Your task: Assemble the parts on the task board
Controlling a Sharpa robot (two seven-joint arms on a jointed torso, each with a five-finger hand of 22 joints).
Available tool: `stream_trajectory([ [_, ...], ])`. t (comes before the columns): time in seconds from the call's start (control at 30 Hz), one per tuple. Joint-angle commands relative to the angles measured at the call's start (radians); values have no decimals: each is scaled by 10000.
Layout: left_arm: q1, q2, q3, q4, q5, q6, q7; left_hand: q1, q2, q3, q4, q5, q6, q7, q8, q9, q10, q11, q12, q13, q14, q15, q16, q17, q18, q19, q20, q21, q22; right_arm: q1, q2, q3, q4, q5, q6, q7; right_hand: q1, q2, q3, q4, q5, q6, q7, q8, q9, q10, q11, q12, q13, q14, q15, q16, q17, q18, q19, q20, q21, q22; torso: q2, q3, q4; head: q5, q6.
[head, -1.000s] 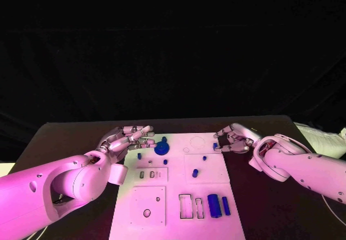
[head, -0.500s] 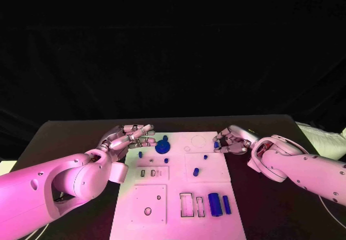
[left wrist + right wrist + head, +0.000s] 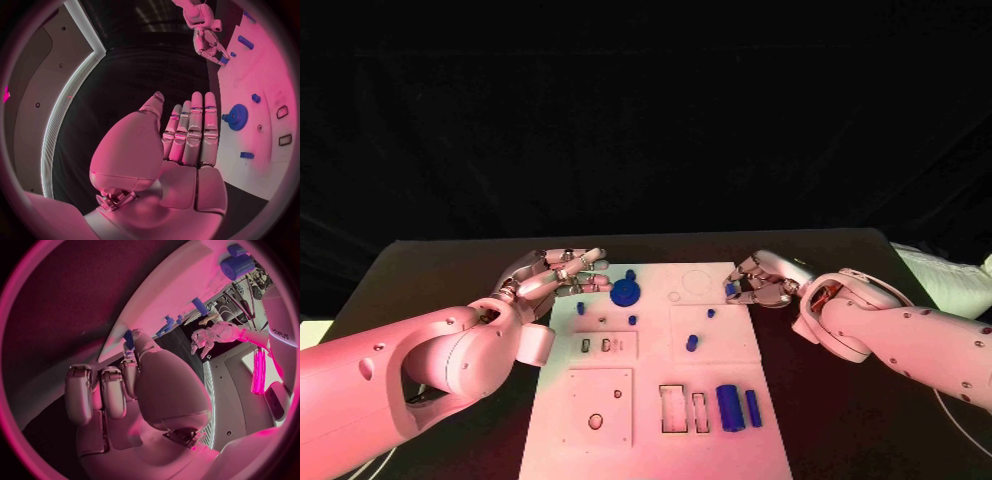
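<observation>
My right hand (image 3: 764, 280) pinches a small blue part (image 3: 731, 290) at the task board's (image 3: 718, 345) far right edge; my left hand (image 3: 560, 275) hovers, released, beside the blue gear (image 3: 625, 295).

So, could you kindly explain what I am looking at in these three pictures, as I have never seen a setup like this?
This is a two-armed robot at a black table. The head view looks down from the robot's head; the two round pictures come from cameras at its wrists, behind each hand.

In the middle lies the white task board, a plate with cut-out slots. Small blue parts lie or stand on it, among them a blue gear at the far end and a blue cylinder nearer the robot.

The left hand hovers by the board's far left corner, its fingers straight and holding nothing. The right hand is at the board's far right edge, pinching a small blue part at its fingertips.
</observation>
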Motion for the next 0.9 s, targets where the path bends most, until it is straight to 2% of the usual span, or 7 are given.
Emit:
stream_trajectory([
  [0.03, 2, 11, 4, 12, 17, 197, 56, 2, 91, 21, -63, -32, -1, 59, -34, -5, -10, 45, -33, -10, -9, 44, -60, 17, 121, 46, 34, -67, -13, -12, 20, -2, -5, -89, 27, -79, 82, 258, 112, -24, -73, 229, -100, 131, 84, 215, -247, 67, -700, 1008, -74, 52, 2418, -172, 161, -105, 51, 568, 2, -2, 19, -12, -17],
  [0.23, 2, 3, 4, -9, 17, 199, 50, 11, 101, 29, -70, -30, -1, 59, -38, -4, -11, 45, -36, -10, -8, 44, -65, 21, 121, 48, 34, -69, -15, -11, 16, 28, 42, -120, -551, -242, 144, 453, 362, -175, -354, 444, -230, 226, 141, 300, -361, 234, -585, 1027, -174, 102, 2504, -183, 189, -201, 77, 622, -4, -7, 25, 3, -37],
  [0.37, 2, 2, 4, -65, 17, 197, 45, 18, 108, 34, -75, -29, -1, 60, -40, -4, -12, 45, -38, -10, -6, 44, -69, 24, 121, 49, 34, -70, -16, -8, -21, 82, 293, -39, -654, -366, 80, 525, 449, -192, -460, 462, -252, 237, 157, 335, -381, 297, -540, 1032, -198, 113, 2523, -188, 198, -232, 84, 640, -12, -11, 50, 10, -35],
  [0.67, 2, -9, 3, -288, 17, 212, 89, 18, 108, 34, -75, -29, -1, 60, -40, -4, -12, 45, -38, -10, -6, 44, -69, 24, 121, 49, 34, -70, -16, 55, 108, 140, 1975, -175, -758, -1543, -336, 499, 443, -70, -620, 420, -252, 207, 167, 310, -384, 174, -598, 1027, -210, 101, 2503, -177, 179, -261, 57, 583, -42, -48, 59, 139, -56],
  [0.77, 2, 11, 3, -402, 17, 232, 106, 18, 108, 34, -75, -29, -1, 60, -40, -4, -12, 45, -38, -10, -6, 44, -69, 24, 121, 49, 34, -70, -16, 79, 349, 141, 2278, -685, -719, -2025, -363, 489, 439, -63, -621, 417, -252, 204, 168, 309, -384, 167, -600, 1025, -210, 96, 2496, -174, 174, -262, 52, 571, -92, -89, 91, 149, -114],
  [0.83, 2, 24, 3, -479, 17, 234, 111, 30, 116, 43, -86, -27, -2, 61, -45, -4, -14, 46, -42, -10, -5, 44, -76, 30, 121, 51, 34, -73, -19, 91, 557, 132, 2356, -1190, -604, -2275, -409, 493, 442, -46, -607, 412, -252, 198, 168, 292, -384, 113, -631, 1022, -210, 89, 2483, -171, 166, -263, 43, 553, -139, -136, 155, 116, -167],
  [0.9, 2, 13, 2, -518, 17, 233, 113, 30, 116, 43, -86, -27, -2, 61, -45, -4, -14, 46, -42, -10, -5, 44, -76, 30, 121, 51, 34, -73, -19, 98, 804, 93, 2374, -1617, -489, -2474, -456, 491, 440, -27, -599, 407, -250, 192, 167, 285, -383, 87, -645, 1021, -210, 84, 2476, -171, 167, -264, 43, 555, -178, -189, 190, 116, -216],
])
